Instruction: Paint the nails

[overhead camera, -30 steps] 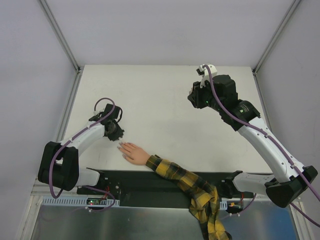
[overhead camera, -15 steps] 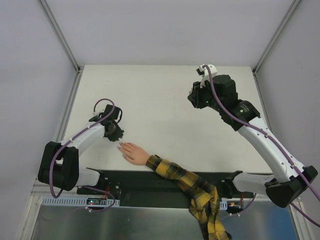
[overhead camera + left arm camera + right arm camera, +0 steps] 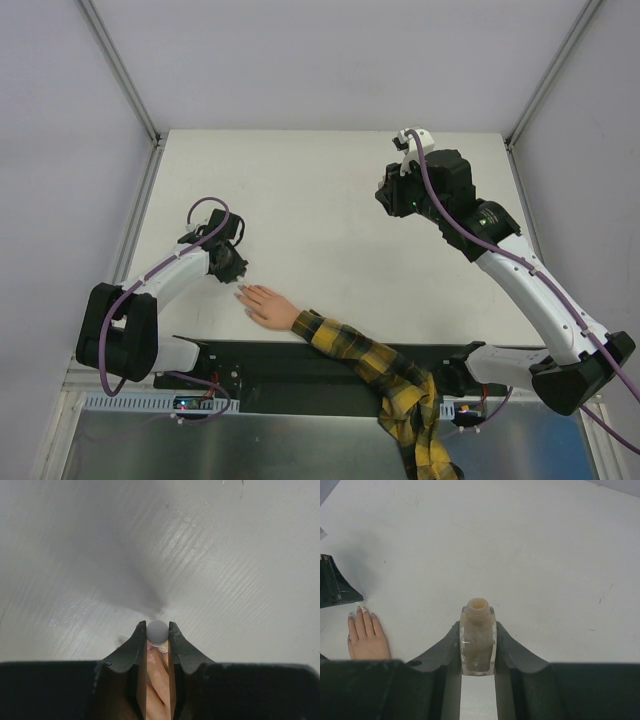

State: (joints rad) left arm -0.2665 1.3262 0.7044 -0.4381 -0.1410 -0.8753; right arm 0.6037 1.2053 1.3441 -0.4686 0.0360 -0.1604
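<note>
The left gripper (image 3: 237,278) is pinching a brush cap (image 3: 158,632) over the nails (image 3: 363,610), near-left on the table (image 3: 320,200). The right gripper (image 3: 477,625) is clamping the open bottle (image 3: 478,642). Painting is seemingly underway, but I cannot tell which nails are coated.

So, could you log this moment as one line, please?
left jaws: shut on brush cap over nails | right jaws: shut on open polish bottle, apart from hand | hand: flat on table

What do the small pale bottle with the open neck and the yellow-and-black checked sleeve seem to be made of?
The small pale bottle: probably glass or clear plastic, glossy; its walls look translucent with bright edges. The yellow-and-black checked sleeve: woven cloth, matt; it folds and wrinkles softly.
</note>
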